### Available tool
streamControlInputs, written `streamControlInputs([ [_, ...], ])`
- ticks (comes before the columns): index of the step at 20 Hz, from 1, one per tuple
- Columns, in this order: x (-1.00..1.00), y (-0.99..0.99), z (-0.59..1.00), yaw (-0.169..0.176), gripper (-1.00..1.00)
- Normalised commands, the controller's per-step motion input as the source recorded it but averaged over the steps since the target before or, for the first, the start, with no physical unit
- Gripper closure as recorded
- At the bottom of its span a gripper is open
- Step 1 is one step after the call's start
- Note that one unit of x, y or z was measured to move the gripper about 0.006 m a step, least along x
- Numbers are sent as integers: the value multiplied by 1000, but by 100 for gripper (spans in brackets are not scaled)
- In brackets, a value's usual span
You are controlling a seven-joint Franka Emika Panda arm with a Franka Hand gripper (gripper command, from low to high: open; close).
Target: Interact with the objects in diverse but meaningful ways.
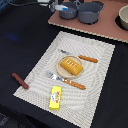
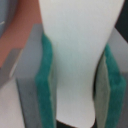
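White plastic fills my wrist view: the gripper (image 2: 75, 75) is clamped on a white-and-blue piece (image 2: 75, 55), its green pads (image 2: 46, 85) pressed against both sides. Far off, grey-blue pots (image 1: 90, 12) sit on the brown board (image 1: 105, 27).

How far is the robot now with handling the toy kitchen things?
Looks done: the bread block lies on the plate, with a fork and a knife beside it. In hand: the tool is closed on the white piece, apparently up by the grey-blue pots. Left, probably: the sausage stick and the yellow packet, lying apart from the tool.
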Motion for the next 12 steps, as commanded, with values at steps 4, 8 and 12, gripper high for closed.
streamControlInputs([
  [4,141,601,0,0,100],
  [8,203,601,0,-11,100],
  [12,307,594,6,-27,100],
])
